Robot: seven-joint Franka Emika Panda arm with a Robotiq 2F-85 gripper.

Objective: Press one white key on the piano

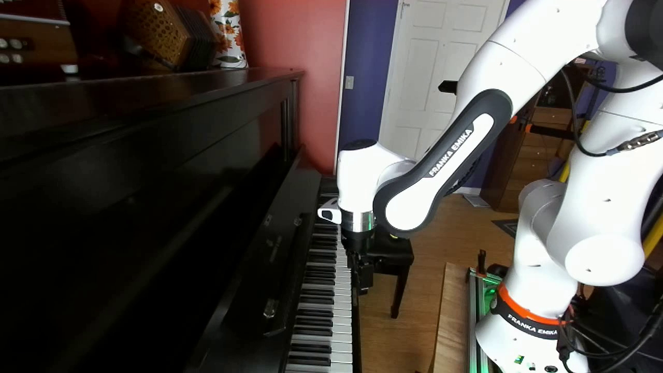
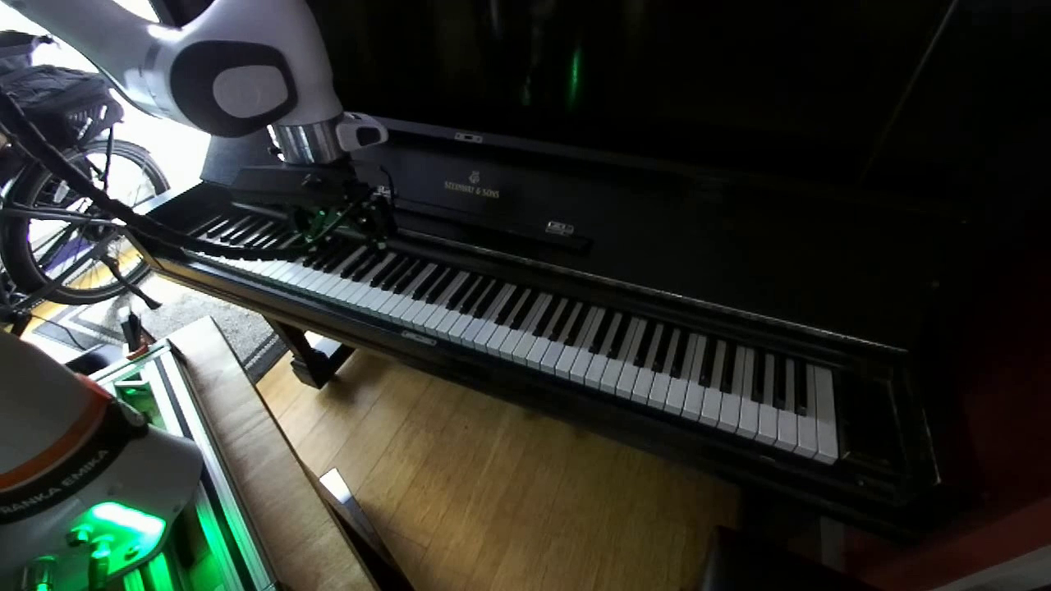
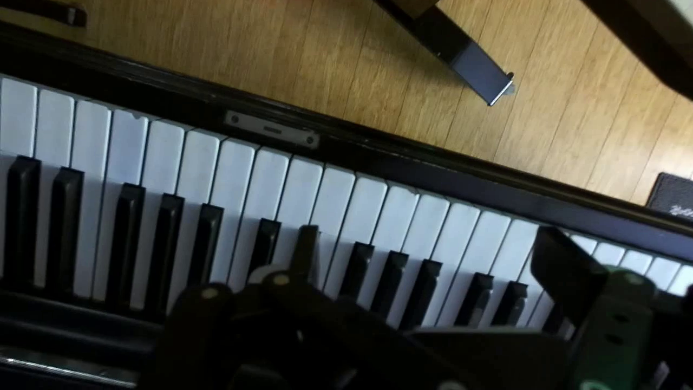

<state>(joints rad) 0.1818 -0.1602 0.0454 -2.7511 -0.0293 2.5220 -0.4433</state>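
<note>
one piano (image 3: 330,200) slants lengthwise down-right in the wrist view

My black two-fingered gripper (image 3: 427,235): tips dark and small in both exterior views; whether they touch narrow white keys (image 3: 331,200), cannot tell. In wrist view my fingers (image 3: 568,271) cover parts of keys; key row cut off at both sides. Large glossy black upright piano (image 1: 155,155) cut by left edge in exterior view. Black padded bench (image 1: 391,251) partly hidden behind my gripper. Dark spoke-wheeled bicycle (image 2: 61,215) cropped at left. Black textured object (image 3: 674,192) at wrist view's right edge: pale lettering illegible.
</note>
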